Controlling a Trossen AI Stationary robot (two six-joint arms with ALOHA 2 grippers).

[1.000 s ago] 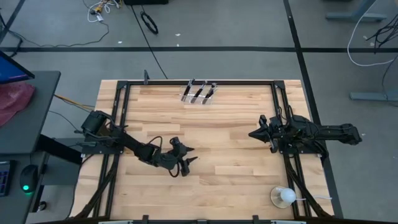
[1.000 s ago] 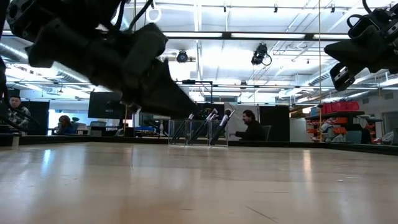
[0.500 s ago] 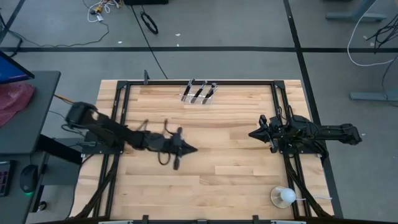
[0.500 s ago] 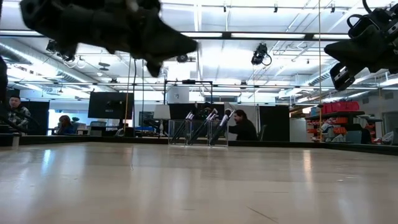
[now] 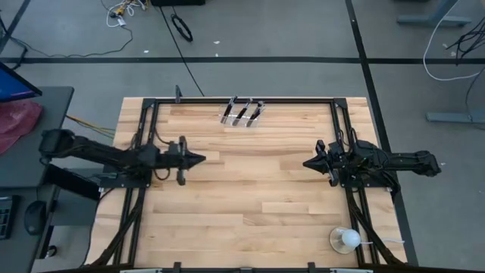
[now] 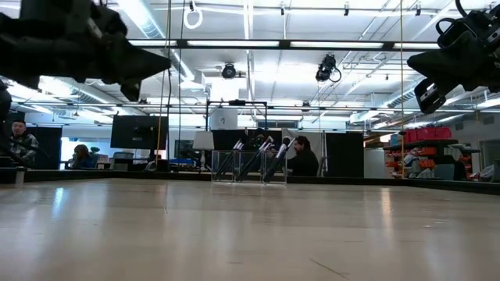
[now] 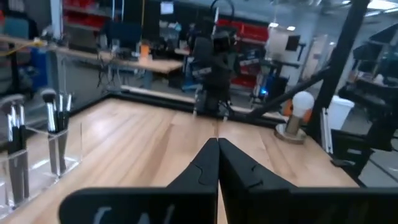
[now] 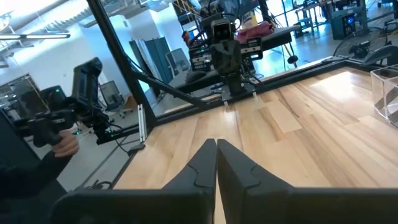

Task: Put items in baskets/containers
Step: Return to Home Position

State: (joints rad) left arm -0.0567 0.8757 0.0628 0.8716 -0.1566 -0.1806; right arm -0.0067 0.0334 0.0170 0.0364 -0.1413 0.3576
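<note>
Several thin black brushes (image 5: 242, 111) stand upright in a clear holder (image 5: 241, 120) at the table's far edge; the low view shows the holder (image 6: 248, 165) and the left wrist view shows the brushes (image 7: 55, 118). My left gripper (image 5: 201, 158) hovers shut over the table's left side, level and pointing right, holding nothing; its fingers (image 7: 217, 148) meet in its wrist view. My right gripper (image 5: 305, 163) hovers shut over the right side, pointing left, and holds nothing (image 8: 216, 147).
A white ball-like object on a wooden base (image 5: 345, 240) stands at the near right corner of the table. A black metal frame (image 5: 333, 129) runs along the table's edges. People sit in the room beyond the far edge (image 6: 305, 160).
My left gripper has shut on nothing, risen from near the table and drawn back toward the table's left and far side, turning from slanting down to lying level. The right arm has kept still.
</note>
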